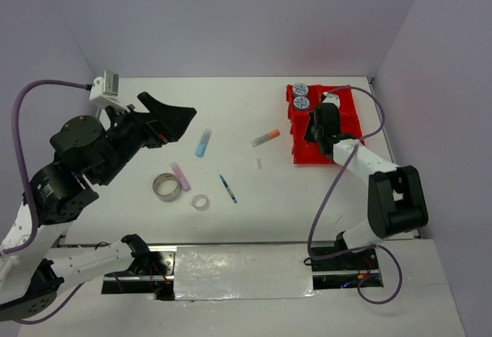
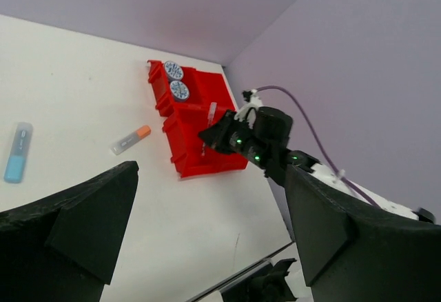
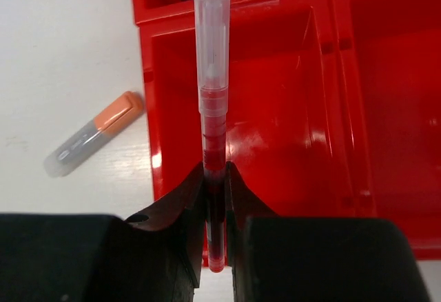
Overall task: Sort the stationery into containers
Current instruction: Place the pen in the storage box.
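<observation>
Red pen (image 3: 212, 88) pinched low in right gripper (image 3: 215, 178) above red tray (image 3: 146, 109), left gripper (image 2: 207, 233) spread; risks pivoting on release, catching a wall, bouncing out.

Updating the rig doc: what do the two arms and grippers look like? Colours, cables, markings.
Left arm and right arm: black joint housings, white links. Left gripper and right gripper: matte black, wedge-shaped fingers. Each arm carries a looping purple cable. A white camera box sits on the left wrist. Small green lights glow near the right wrist. No readable markings.
</observation>
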Controlling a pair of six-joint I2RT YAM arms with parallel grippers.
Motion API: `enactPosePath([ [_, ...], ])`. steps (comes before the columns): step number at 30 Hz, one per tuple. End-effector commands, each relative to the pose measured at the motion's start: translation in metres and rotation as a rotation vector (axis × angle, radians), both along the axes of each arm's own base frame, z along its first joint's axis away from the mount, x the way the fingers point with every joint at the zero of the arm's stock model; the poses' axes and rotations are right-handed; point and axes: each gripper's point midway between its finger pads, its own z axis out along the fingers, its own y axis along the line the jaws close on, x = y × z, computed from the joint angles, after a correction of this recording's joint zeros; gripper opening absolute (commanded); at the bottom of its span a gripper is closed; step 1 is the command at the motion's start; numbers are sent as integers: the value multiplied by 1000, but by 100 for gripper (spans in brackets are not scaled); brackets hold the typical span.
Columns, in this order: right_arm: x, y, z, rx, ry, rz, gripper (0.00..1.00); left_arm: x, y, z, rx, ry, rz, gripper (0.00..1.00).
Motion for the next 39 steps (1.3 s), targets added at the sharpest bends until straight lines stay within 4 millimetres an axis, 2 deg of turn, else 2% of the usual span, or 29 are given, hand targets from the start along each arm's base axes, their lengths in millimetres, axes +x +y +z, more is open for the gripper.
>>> enactPosePath([
  [1, 26, -9, 8, -16, -20, -67, 0, -8, 13, 35, -62, -115, 13, 99],
  [4, 35, -11, 0, -29, 5, -90, 0, -4, 19, 34, -46, -104, 52, 99],
  [9, 44, -12, -13, -9, 42, -114, 0, 3, 17, 9, -18, -73, 62, 99],
  [16, 37, -11, -32, 21, 126, -152, 1, 6, 13, 17, 2, -84, 51, 99],
  [19, 32, -8, -42, 40, 157, -151, 2, 5, 6, 14, -5, -81, 21, 99],
  [24, 29, -3, -54, 63, 197, -148, 4, 1, 11, 12, -11, -93, 22, 99],
  [27, 29, -1, -55, 69, 204, -139, 10, 3, 3, 11, -2, -91, -2, 99],
  [28, 29, -1, -55, 73, 205, -137, 15, 8, -2, 5, 17, -77, -8, 99],
  [29, 28, 0, -55, 72, 209, -132, 26, 9, -4, 3, 25, -71, -13, 99],
  [30, 27, 1, -54, 73, 210, -125, 33, 11, -5, -3, 41, -54, -9, 99],
  [31, 27, 2, -53, 76, 207, -118, 44, 14, -6, -10, 56, -40, -1, 99],
  [33, 27, 1, -47, 68, 197, -117, 52, 24, -3, -29, 88, -3, 50, 99],
  [37, 27, -1, -26, 59, 166, -108, 58, 41, 2, -77, 165, 93, 137, 99],
  [39, 28, 0, -11, 62, 139, -96, 58, 49, 0, -114, 230, 168, 167, 99],
])
